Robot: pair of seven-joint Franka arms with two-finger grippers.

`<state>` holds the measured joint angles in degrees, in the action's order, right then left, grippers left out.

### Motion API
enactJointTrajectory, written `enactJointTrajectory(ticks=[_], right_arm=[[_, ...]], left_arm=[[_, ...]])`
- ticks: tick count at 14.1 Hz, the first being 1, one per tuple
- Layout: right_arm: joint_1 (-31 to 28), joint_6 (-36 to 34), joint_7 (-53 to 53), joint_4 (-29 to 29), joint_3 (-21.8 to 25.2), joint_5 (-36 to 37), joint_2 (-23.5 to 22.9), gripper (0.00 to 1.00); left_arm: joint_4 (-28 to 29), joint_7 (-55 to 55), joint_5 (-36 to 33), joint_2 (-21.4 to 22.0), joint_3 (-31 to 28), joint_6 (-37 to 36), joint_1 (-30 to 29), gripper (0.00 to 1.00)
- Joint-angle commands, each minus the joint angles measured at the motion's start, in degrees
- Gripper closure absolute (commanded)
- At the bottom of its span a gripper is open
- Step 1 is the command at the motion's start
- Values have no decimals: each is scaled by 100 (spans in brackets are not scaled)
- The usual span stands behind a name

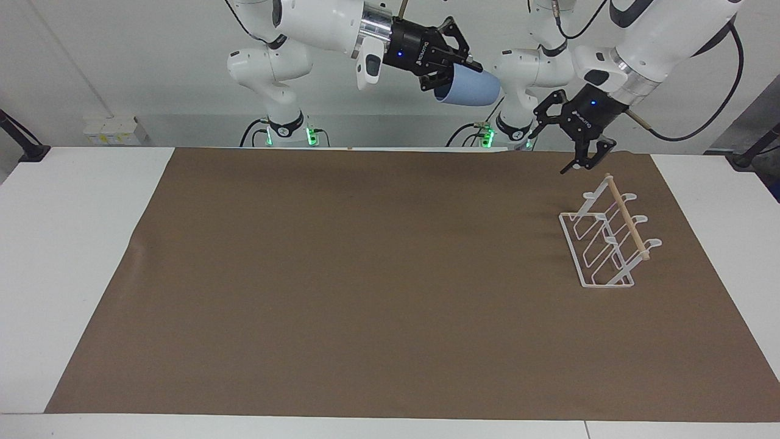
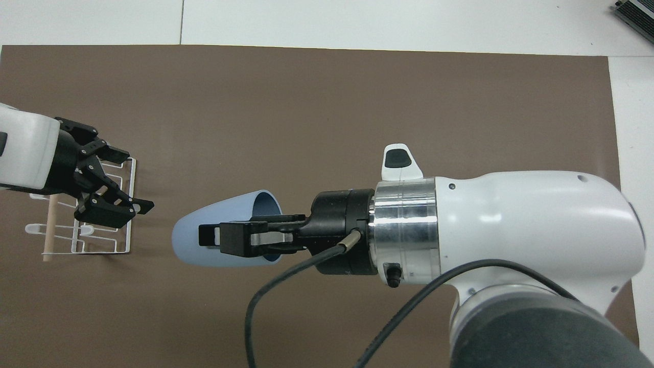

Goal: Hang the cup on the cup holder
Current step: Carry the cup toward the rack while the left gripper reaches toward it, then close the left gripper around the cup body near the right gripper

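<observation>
Cup [image 1: 468, 87]: pinched at rim by right gripper [image 1: 458, 66], one finger inside mouth, one outside; carried sideways, high over mat [image 1: 365, 274], base toward left gripper [image 1: 579, 131]. Left gripper: fingers spread, empty, above cup holder [image 1: 609, 241] at left arm's end of table. Step, we judge: handover in air. Next, we reckon: left closes on cup base, right lets go.

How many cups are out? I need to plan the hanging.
1: the cup is held in the right gripper, up over the mat. None seems hidden.
</observation>
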<state>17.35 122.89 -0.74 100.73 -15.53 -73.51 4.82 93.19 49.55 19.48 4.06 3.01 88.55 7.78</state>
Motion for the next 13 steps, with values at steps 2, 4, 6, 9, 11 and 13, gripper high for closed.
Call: enactJointTrajectory(ticks=[2, 4, 6, 9, 11, 13], right_arm=[[23, 297, -22, 149, 6, -234, 89, 100], [-12, 306, -57, 149, 6, -234, 1, 100], [-56, 323, -119, 140, 6, -217, -69, 100], [23, 779, -216, 140, -3, -216, -95, 100], [23, 763, -216, 140, -3, -216, -104, 100], [23, 754, -216, 140, -3, -208, -104, 100]], left_arm=[[182, 494, 65, 340, -20, -654, 215, 0], [191, 870, 65, 428, 6, -664, 364, 0], [208, 1030, 65, 621, 6, -550, 653, 0], [226, 1031, 74, 648, 15, -68, 892, 0], [340, 1022, 74, 675, 50, 248, 1015, 0], [602, 996, 74, 779, 50, 766, 1112, 0]])
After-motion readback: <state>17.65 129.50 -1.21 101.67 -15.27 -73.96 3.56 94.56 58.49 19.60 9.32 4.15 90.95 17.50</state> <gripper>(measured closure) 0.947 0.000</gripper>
